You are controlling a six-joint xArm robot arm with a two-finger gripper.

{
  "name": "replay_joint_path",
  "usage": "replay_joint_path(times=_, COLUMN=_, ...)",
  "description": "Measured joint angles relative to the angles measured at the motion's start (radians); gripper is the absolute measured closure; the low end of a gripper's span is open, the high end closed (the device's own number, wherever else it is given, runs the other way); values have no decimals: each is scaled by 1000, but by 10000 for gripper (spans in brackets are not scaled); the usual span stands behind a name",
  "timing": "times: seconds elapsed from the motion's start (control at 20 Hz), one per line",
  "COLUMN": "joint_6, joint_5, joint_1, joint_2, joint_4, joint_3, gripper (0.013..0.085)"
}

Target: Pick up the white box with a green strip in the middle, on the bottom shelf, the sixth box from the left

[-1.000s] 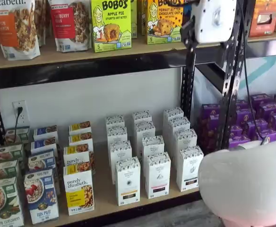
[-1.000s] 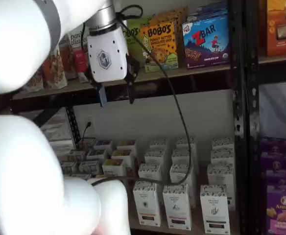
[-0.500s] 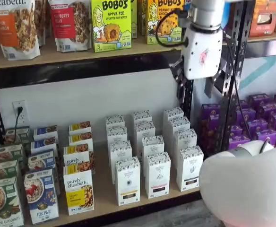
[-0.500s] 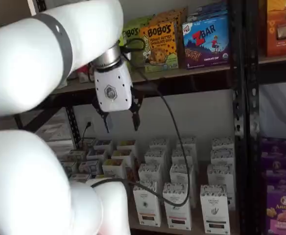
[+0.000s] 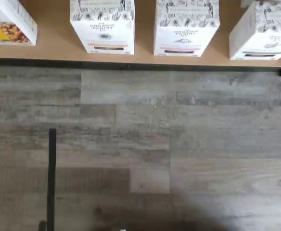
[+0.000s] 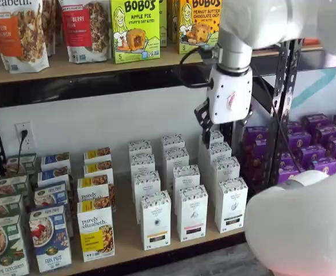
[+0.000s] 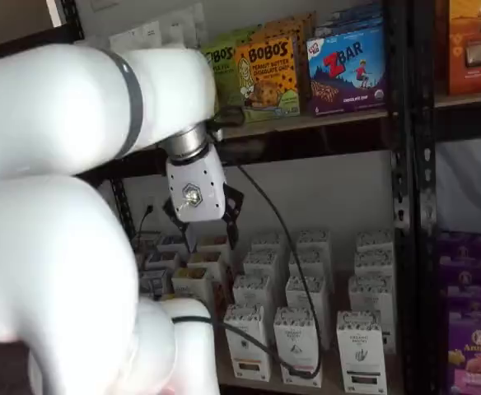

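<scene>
The bench point(image 6: 128, 256) is the lowest pale board with a black front rail. Along its front row in a shelf view, left to right, stand cereal and granola boxes, then three tall white cartons. The first white carton point(image 6: 155, 221) has a yellow-orange strip and the next one point(image 6: 191, 213) a pink strip. The last in the row is the white box point(image 6: 231, 205) with a dark green strip, nearest the black upright. The wrist view shows the same order, with the white box point(image 5: 263, 29) at the bench's front edge above grey floorboards.

The pincer point(image 7: 206, 234) hangs from its white body with the two black fingers apart and nothing between them. It is well above the front row and apart from every carton.

In one shelf view the white box sits at about six o'clock from the pincer, a touch toward five. In the other the white box point(image 7: 360, 354) lies at about four o'clock. So I judge the step in hand to be the approach, with the grasp not yet begun.

To do it well, the arm should drop toward the front row and shift right until the fingers straddle the slim carton's two sides. The fingers should stay spread until then. The pink-strip carton stands just beside the white box on its left, so the left finger needs to slip into that narrow gap without nudging either box. A grip on the upper half would probably keep the tall carton from tipping.
</scene>
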Motion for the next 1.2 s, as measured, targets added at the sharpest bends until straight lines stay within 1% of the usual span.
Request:
replay_joint_path(times=0.1, joint_6=0, joint_5=-53, joint_1=-2, joint_2=47, joint_4=-1, joint_3=14, gripper=130)
replay_joint_path(times=0.2, joint_6=-6, joint_5=-125, joint_1=-13, joint_2=105, joint_4=-7, joint_3=32, gripper=130)
replay_joint_path(times=0.35, joint_6=-17, joint_5=-208, joint_1=-32, joint_2=173, joint_4=-16, joint_3=49, gripper=130)
replay_joint_path(times=0.45, joint_6=-44, joint_5=-277, joint_1=-57, joint_2=232, joint_4=-8, joint_3=60, gripper=130)
replay_joint_path(times=0.65, joint_6=-117, joint_5=-429, joint_1=-121, joint_2=376, joint_4=10, joint_3=72, gripper=130)
replay_joint_path(times=0.7, joint_6=-130, joint_5=-463, joint_1=-136, joint_2=413, joint_4=8, joint_3=72, gripper=130)
replay_joint_path(times=1.0, joint_6=-203, joint_5=-597, joint_1=-198, joint_2=589, joint_4=22, joint_3=57, gripper=130)
replay_joint_path(times=1.2, joint_6=-235, joint_5=-706, joint_1=-239, joint_2=705, joint_4=9, joint_3=42, gripper=130)
